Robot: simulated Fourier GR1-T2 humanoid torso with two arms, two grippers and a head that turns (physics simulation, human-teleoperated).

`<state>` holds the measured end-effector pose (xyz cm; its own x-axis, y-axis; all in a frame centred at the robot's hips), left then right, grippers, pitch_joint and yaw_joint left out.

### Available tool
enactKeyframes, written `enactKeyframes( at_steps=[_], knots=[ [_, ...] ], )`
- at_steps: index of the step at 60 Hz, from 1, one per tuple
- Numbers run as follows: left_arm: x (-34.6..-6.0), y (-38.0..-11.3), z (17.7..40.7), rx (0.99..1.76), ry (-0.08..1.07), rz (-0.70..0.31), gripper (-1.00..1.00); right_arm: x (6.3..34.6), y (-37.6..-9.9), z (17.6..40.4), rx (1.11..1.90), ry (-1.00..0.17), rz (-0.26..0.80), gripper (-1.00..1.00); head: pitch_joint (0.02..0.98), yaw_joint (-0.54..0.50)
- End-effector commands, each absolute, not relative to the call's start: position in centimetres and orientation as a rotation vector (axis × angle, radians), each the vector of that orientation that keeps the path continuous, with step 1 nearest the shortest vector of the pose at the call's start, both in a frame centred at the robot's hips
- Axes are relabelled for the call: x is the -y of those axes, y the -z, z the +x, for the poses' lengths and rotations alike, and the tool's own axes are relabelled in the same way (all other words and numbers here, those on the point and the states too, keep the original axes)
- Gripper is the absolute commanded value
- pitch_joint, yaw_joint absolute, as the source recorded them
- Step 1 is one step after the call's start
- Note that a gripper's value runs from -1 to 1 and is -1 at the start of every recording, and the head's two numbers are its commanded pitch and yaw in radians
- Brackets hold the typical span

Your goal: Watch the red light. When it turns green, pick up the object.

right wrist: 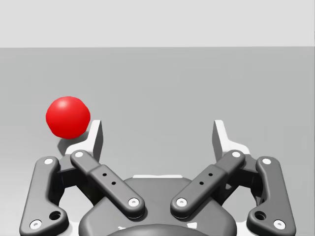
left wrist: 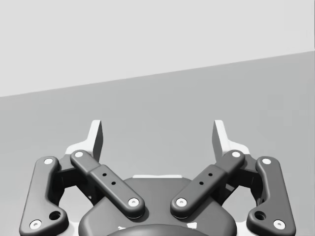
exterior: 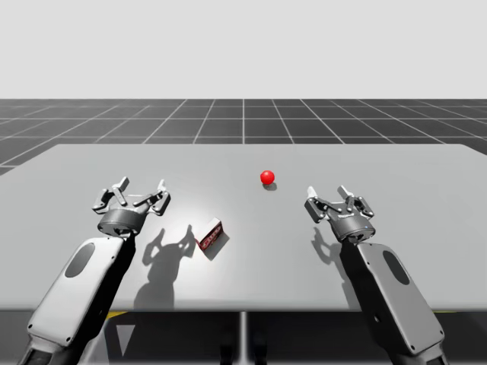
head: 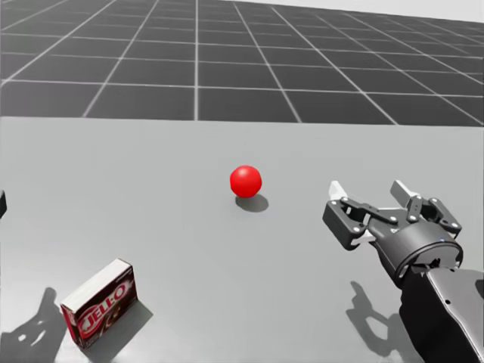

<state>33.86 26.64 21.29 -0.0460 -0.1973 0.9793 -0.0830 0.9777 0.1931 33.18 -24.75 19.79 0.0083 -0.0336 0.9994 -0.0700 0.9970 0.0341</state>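
A red ball-shaped light (exterior: 267, 177) (head: 246, 181) (right wrist: 68, 117) sits on the grey table (exterior: 380, 163), past its middle. A small dark red box (exterior: 210, 235) (head: 100, 302) stands on the table nearer to me, left of centre. My left gripper (exterior: 141, 195) (left wrist: 157, 135) hovers open to the left of the box, with nothing between its fingers. My right gripper (exterior: 332, 197) (head: 374, 197) (right wrist: 157, 135) is open too, to the right of the light and a little nearer; in the right wrist view the light lies ahead of and beside its left finger.
The grey table's front edge (exterior: 243, 310) runs just under my forearms. A dark gridded floor (exterior: 243, 122) stretches beyond the table's far edge. Bare tabletop lies between the box and my right gripper.
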Motion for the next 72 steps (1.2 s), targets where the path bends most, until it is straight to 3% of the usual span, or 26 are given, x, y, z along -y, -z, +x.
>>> enactKeyframes(
  at_steps=[1,72],
  knots=[
    [-26.53,-21.31,33.8,1.619,0.095,0.215,-1.0,24.79,-19.77,33.22,1.566,-0.03,0.079,-1.0,0.612,-0.13],
    [-26.55,-21.42,33.78,1.618,0.09,0.214,-1.0,24.66,-19.86,33.09,1.574,-0.04,0.082,-1.0,0.602,-0.13]
  ],
)
